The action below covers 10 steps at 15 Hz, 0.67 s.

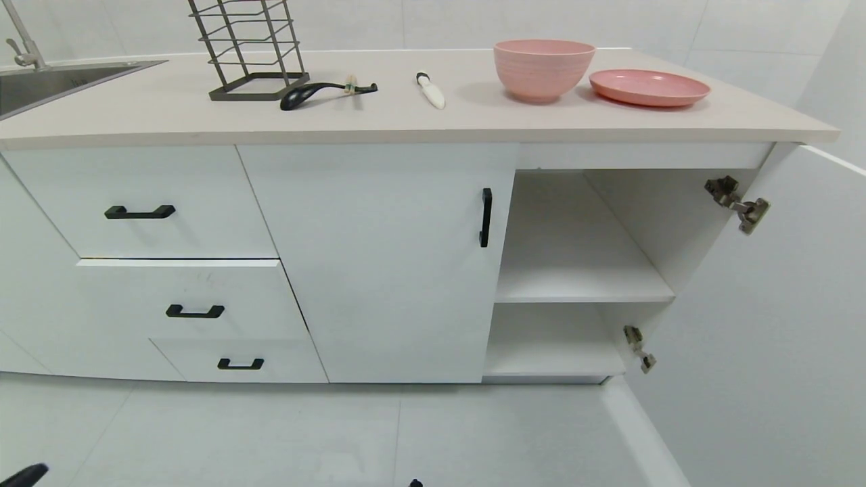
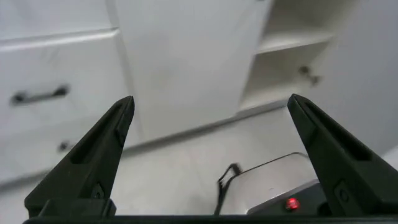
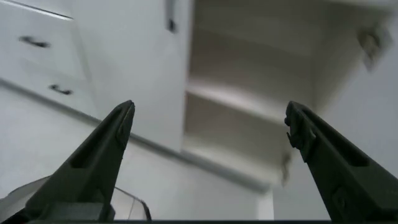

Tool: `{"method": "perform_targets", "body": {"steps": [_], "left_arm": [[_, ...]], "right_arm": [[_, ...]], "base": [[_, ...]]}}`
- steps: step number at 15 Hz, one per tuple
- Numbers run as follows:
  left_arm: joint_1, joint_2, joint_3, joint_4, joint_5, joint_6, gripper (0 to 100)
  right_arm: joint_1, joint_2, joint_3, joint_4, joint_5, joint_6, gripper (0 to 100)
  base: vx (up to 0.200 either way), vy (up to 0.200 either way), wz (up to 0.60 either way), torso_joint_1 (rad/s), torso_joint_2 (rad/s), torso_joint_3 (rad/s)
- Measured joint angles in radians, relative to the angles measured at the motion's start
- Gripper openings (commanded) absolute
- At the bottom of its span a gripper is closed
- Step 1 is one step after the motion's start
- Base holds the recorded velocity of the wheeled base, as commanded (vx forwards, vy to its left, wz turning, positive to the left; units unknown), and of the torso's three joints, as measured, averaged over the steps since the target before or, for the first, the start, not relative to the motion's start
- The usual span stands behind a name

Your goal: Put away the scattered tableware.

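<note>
Bowl (image 1: pixel 543 67) and plate (image 1: pixel 649 87) are seen on the counter (image 1: pixel 406 118) from the head; from the wrists, left gripper (image 2: pixel 211 102) and right gripper (image 3: pixel 210 107) are seen spread wide.

Right door (image 1: pixel 764 338) swung wide opens the way to upper shelf (image 1: pixel 575 270) and lower shelf (image 1: pixel 548 352).

Head view is bright and pretty even, with soft light from overhead and a bit from the right. The bowl (image 1: pixel 543 67) and plate (image 1: pixel 648 86) drop faint shadows leftward onto the counter (image 1: pixel 169 101). No hard glare. The open cupboard (image 1: pixel 568 250) goes greyer inside, dimmest in the lower compartment. The wide lens bows the counter edge and stretches the door (image 1: pixel 778 338) at the right. In the wrist views the left gripper (image 2: pixel 211 106) and right gripper (image 3: pixel 208 112) look near-black against pale surroundings.
</note>
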Motion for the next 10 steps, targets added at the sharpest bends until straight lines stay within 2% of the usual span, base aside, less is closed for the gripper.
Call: {"method": "perform_targets", "body": {"steps": [2,4,5,6,7,8,9,10], "left_arm": [[0.029,-0.109,0.046,0.039,0.196,0.016,100],[0.04,-0.156,0.06,0.039,0.388,0.023,100],[0.043,-0.169,0.063,0.039,0.456,0.019,100],[0.043,-0.178,0.064,0.04,0.449,0.004,100],[0.043,-0.184,0.065,0.043,0.415,-0.003,100],[0.043,-0.186,0.066,0.074,0.335,0.001,100],[0.045,-0.188,0.066,0.088,0.294,0.01,100],[0.044,-0.188,0.066,0.09,0.286,0.017,100]], "right_arm": [[-0.018,-0.09,0.025,0.166,-0.144,0.043,100],[-0.024,-0.129,0.035,0.177,-0.229,0.045,100],[-0.026,-0.14,0.036,0.179,-0.265,0.043,100],[-0.027,-0.147,0.037,0.186,-0.289,0.043,100],[-0.027,-0.152,0.037,0.211,-0.381,0.043,100],[-0.027,-0.155,0.037,0.223,-0.446,0.045,100],[-0.025,-0.158,0.037,0.232,-0.447,0.048,100],[-0.025,-0.159,0.037,0.234,-0.446,0.055,100]], "base": [[0.0,0.0,0.0,0.0,0.0,0.0],[0.0,0.0,0.0,0.0,0.0,0.0],[0.0,0.0,0.0,0.0,0.0,0.0],[0.0,0.0,0.0,0.0,0.0,0.0],[0.0,0.0,0.0,0.0,0.0,0.0],[0.0,0.0,0.0,0.0,0.0,0.0],[0.0,0.0,0.0,0.0,0.0,0.0],[0.0,0.0,0.0,0.0,0.0,0.0]]}}
